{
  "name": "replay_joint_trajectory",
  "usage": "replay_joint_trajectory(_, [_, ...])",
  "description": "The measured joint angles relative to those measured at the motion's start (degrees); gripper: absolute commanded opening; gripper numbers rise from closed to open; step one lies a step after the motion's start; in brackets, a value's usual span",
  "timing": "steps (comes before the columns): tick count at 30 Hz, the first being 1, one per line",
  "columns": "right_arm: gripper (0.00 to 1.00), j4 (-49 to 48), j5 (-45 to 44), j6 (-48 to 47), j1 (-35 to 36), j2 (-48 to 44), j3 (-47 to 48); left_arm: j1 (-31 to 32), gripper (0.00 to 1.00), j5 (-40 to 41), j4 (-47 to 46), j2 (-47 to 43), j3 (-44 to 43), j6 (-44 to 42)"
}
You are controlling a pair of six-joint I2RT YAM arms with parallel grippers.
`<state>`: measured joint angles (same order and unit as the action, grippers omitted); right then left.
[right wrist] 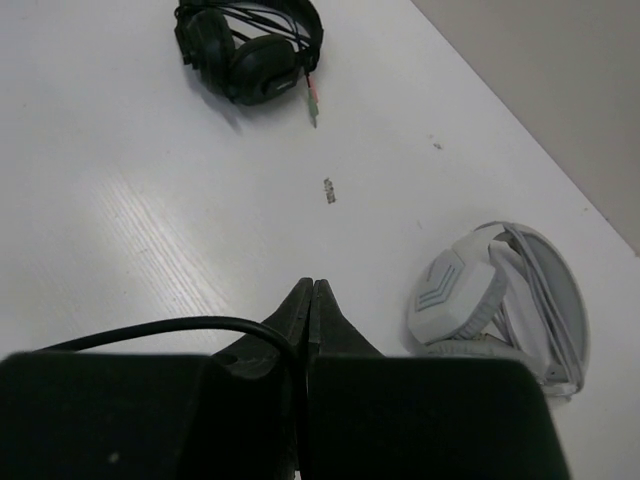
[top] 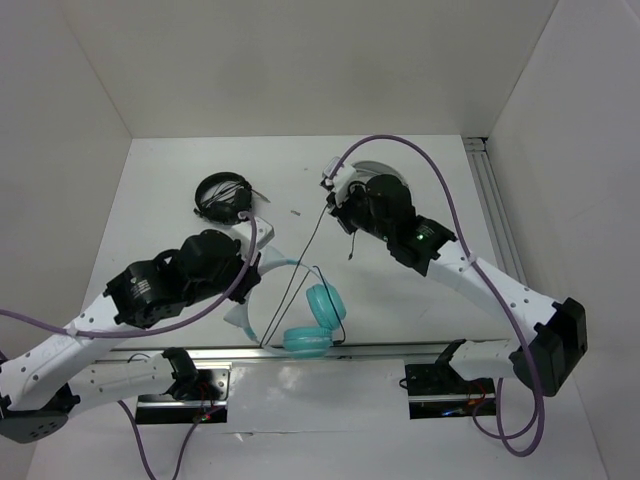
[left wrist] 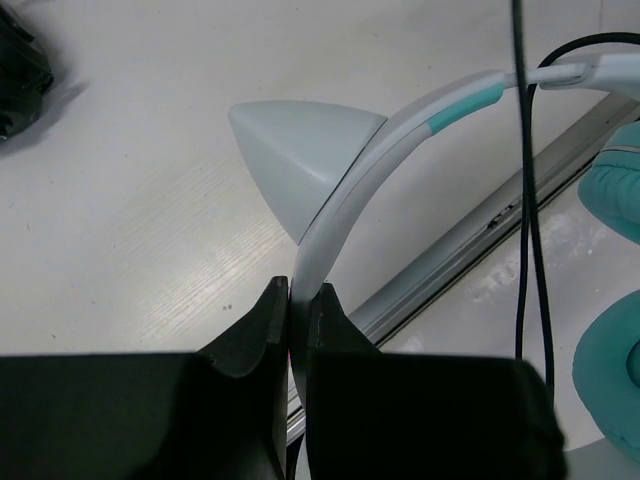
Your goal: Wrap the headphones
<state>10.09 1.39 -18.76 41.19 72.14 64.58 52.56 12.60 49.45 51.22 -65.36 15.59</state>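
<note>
The headphones (top: 300,310) hang in the air above the table's front edge, with teal ear cups (top: 325,301) and a pale headband (left wrist: 345,195) bearing a cat-ear point (left wrist: 295,155). My left gripper (top: 252,240) (left wrist: 297,300) is shut on the headband. The thin black cable (top: 300,265) runs taut from the ear cups up to my right gripper (top: 333,200) (right wrist: 312,300), which is shut on the cable (right wrist: 190,325) above the table. The cable also hangs down the left wrist view (left wrist: 525,200).
All-black headphones (top: 222,196) (right wrist: 250,45) lie at the back left. Grey-and-white headphones (top: 372,175) (right wrist: 500,300) lie under the right arm. A metal rail (top: 340,350) runs along the front edge. White walls enclose the table.
</note>
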Motion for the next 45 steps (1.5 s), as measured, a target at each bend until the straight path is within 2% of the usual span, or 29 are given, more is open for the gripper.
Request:
replay_joint_trajectory(5, [0.02,-4.46,4.2,2.89,-0.74,0.68,-4.44,0.17,0.0,0.63,1.6,-0.17,-4.42,1.6])
replay_joint_trajectory(10, [0.05,-8.55,9.9,6.88,-0.96,2.29,-8.68,0.22,0.0,5.18,1.84,-1.18,-9.44,4.81])
replay_joint_trajectory(17, [0.13,-26.18,22.23,17.73,-0.48,5.53,-16.22,0.22,0.0,12.37,1.97,-2.03,-13.14,9.81])
replay_joint_trajectory(23, [0.19,-42.21,29.38,27.76,1.53,13.92,-20.35,0.22,0.0,16.09,2.32,1.9,-16.26,13.35])
replay_joint_trajectory(31, [0.2,-61.05,33.27,37.77,2.73,24.46,-25.81,0.22,0.0,23.23,6.14,6.47,-19.04,18.14])
replay_joint_trajectory(35, [0.32,-70.53,33.44,42.84,3.8,32.83,-26.12,0.22,0.0,24.7,6.47,7.89,-21.11,19.52])
replay_joint_trajectory(39, [0.39,-76.89,33.11,46.34,4.39,38.97,-26.12,0.22,0.0,24.87,6.62,8.44,-21.27,20.06])
replay_joint_trajectory(45, [0.48,-79.34,29.44,47.71,4.15,40.63,-26.03,0.22,0.0,24.85,8.04,8.72,-21.79,20.74])
